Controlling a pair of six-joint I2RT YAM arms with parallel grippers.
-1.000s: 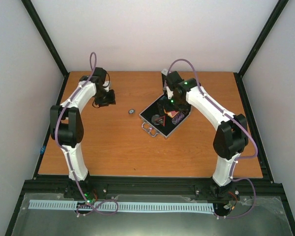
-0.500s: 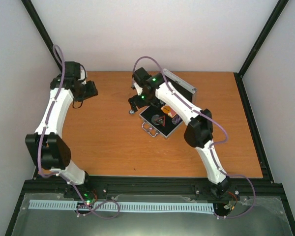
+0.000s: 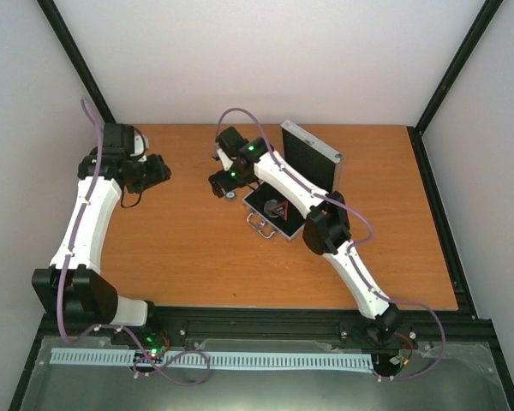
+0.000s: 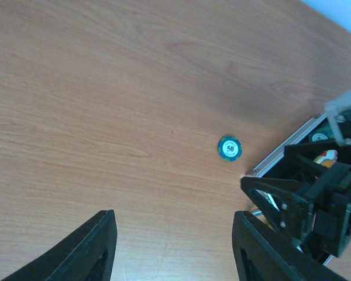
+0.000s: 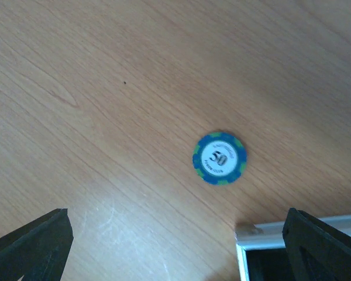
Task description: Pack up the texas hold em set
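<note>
At the far left of the orange-brown wooden table, the left gripper hangs with its fingers apart and nothing between them. To its right, a small round blue-green poker chip marked 50 lies flat on the wood, just left of the flat silver aluminium case. The right gripper hovers above the chip, spread wide and empty. The case lies open, with its black-lined lid upright.

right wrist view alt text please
A blue and green poker chip marked 50 lies flat on the wooden table. The right gripper, jaws wide open, shows at the bottom edge, with a silver case corner at lower right.
</note>
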